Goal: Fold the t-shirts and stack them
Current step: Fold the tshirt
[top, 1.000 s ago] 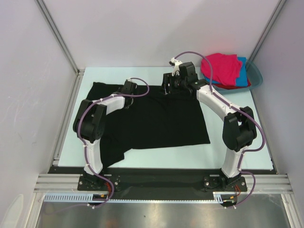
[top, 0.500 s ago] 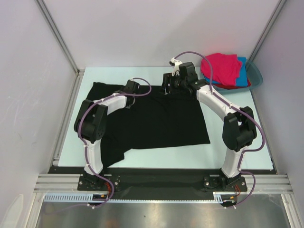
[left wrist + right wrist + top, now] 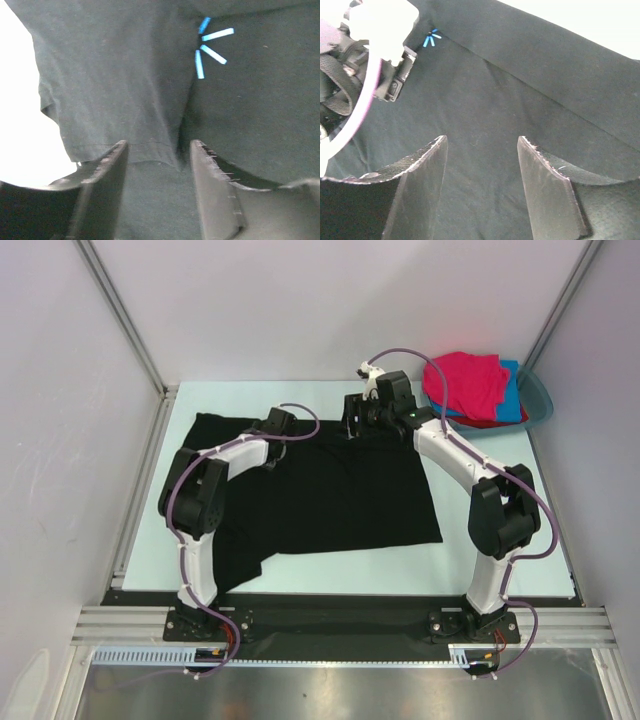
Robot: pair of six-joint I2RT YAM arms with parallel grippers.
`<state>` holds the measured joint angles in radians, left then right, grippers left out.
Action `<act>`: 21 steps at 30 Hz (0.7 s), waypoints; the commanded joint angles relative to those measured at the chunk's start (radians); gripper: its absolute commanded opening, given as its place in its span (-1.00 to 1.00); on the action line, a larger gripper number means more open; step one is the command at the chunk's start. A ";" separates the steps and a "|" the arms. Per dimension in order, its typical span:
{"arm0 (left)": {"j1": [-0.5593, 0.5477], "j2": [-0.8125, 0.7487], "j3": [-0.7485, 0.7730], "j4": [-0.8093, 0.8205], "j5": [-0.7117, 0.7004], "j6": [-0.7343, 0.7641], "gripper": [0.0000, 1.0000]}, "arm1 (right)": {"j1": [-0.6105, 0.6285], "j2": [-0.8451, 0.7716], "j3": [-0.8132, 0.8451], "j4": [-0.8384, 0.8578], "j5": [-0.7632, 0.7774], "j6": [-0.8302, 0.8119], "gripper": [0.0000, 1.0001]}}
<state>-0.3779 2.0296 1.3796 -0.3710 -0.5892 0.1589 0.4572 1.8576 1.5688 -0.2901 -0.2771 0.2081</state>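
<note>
- The worktop (image 3: 500,560) is pale mint. Only the top view shows it whole. In the left wrist view it is just a white glare at the left edge.
- The black t-shirt (image 3: 340,490) lies spread flat across the middle of the worktop. One corner trails towards my left base. The top view gives its full outline, while both wrist views show only dark cloth with soft creases.
- The teal basin (image 3: 541,400) sits at the far right corner of the worktop and appears only in the top view. It holds the magenta-pink shirt (image 3: 470,380) on top, with the blue shirt (image 3: 512,400) and the red shirt (image 3: 490,423) showing beneath it.
- My right end effector (image 3: 481,140) hangs over the far edge of the black t-shirt. Its fingers stand well apart with nothing between them. The right wrist view also catches my left arm's white wrist housing (image 3: 382,20) close by, which the left wrist view cannot show.
- My left end effector (image 3: 159,147) is low over the shirt's far left part. Its fingers are parted, and in the left wrist view I see no cloth pinched between them. A hemmed sleeve edge (image 3: 100,148) lies just ahead of them. From the top view its opening cannot be read.
- A small blue mark (image 3: 210,47) of short dashes sits on the black cloth. It is large in the left wrist view, tiny in the right wrist view, and not visible from the top.
</note>
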 commanded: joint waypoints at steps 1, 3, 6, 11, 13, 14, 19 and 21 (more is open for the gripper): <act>-0.010 -0.046 0.004 0.036 -0.095 -0.021 0.23 | 0.006 -0.003 0.011 -0.018 0.064 -0.019 0.29; -0.010 -0.098 -0.014 0.076 -0.123 -0.027 0.28 | 0.001 -0.006 0.008 -0.032 0.120 -0.026 0.31; -0.010 -0.170 -0.020 0.106 -0.139 -0.045 0.35 | -0.021 -0.020 0.004 -0.057 0.179 -0.029 0.31; -0.010 -0.273 -0.004 0.054 -0.100 -0.148 0.43 | -0.069 -0.083 -0.033 -0.099 0.254 -0.026 0.30; -0.010 -0.334 -0.022 0.044 -0.031 -0.211 0.44 | -0.084 -0.129 -0.064 -0.113 0.271 -0.023 0.30; -0.010 -0.353 -0.043 0.044 -0.011 -0.235 0.44 | -0.089 -0.144 -0.075 -0.132 0.276 -0.013 0.29; -0.010 -0.459 -0.119 0.049 0.123 -0.364 0.55 | -0.115 -0.221 -0.160 -0.141 0.328 0.011 0.36; -0.010 -0.474 -0.151 0.047 0.141 -0.395 0.53 | -0.127 -0.218 -0.167 -0.155 0.286 0.022 0.36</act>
<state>-0.3813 1.5932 1.2751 -0.3157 -0.5339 -0.1284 0.3420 1.6798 1.4151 -0.4328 0.0105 0.2115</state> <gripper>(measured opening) 0.767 0.677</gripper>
